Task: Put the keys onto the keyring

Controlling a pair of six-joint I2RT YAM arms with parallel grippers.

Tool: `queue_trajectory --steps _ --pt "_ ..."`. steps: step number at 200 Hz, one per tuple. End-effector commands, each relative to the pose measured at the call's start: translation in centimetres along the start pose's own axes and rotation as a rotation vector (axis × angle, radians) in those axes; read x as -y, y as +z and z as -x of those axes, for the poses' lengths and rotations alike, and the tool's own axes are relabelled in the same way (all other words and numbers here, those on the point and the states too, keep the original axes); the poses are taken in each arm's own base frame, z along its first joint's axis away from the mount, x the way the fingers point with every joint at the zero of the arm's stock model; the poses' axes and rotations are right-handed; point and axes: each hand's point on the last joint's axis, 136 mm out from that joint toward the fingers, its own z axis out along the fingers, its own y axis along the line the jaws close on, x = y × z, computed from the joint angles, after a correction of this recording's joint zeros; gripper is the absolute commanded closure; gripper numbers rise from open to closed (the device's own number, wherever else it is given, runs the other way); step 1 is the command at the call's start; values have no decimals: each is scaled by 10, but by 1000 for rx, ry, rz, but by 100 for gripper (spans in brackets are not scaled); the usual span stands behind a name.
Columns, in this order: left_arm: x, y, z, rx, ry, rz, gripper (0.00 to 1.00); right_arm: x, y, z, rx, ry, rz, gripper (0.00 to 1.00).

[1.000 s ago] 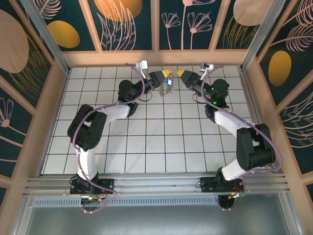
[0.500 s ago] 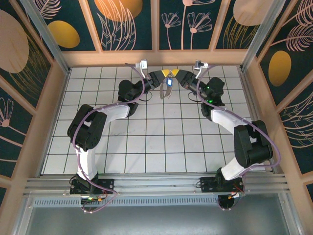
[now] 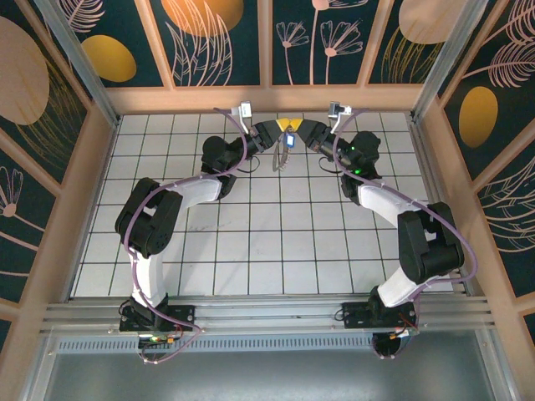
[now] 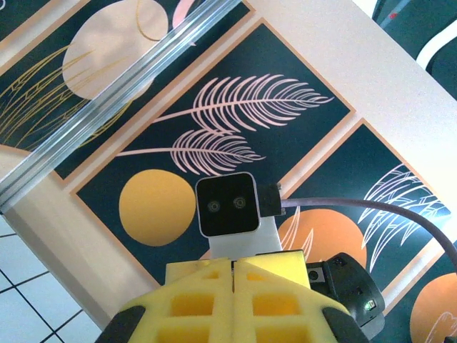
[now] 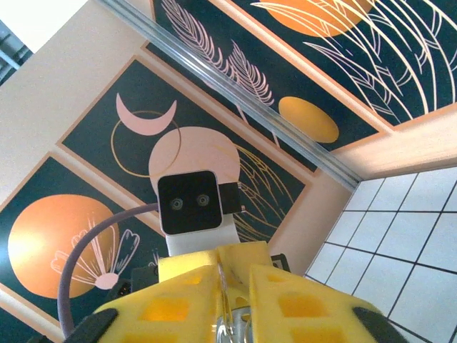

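Pincer, left (image 4: pixel 233 268): we see its yellow fingers (image 4: pixel 193 304) pressed flat together along one seam.
Pincer, right (image 5: pixel 220 279): we see its fingers nearly together, a thin shiny metal sliver (image 5: pixel 226 300) in the narrow gap; we cannot tell whether they grip it.
Tips: from above, we see both meet nose to nose over the far tiles of the bench (image 3: pixel 251 242).
Key (image 3: pixel 289 139): its blue head hangs just below the meeting tips.
Keyring (image 3: pixel 282 159): its brown strap dangles just under the key; we cannot tell which pincer carries it.

No readable text, no labels, no numbers, only leaf-patterned panels
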Motion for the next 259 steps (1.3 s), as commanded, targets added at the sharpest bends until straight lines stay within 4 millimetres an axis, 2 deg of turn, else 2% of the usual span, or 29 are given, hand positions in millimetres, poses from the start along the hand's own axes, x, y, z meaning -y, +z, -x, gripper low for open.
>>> queue_trajectory --steps 1,29,176,214,259 --pt "20 3 6 21 41 -68 100 -18 8 1 -12 -34 60 86" --pt "21 4 6 20 42 -68 100 -19 8 1 -17 -39 66 100" --pt "20 8 8 9 73 -48 100 -15 2 2 -17 -73 56 100" --pt "23 9 9 -8 105 -36 73 -12 -2 7 -25 -83 53 100" --pt "16 4 20 -37 172 27 64 -9 -12 15 -70 -107 62 100"
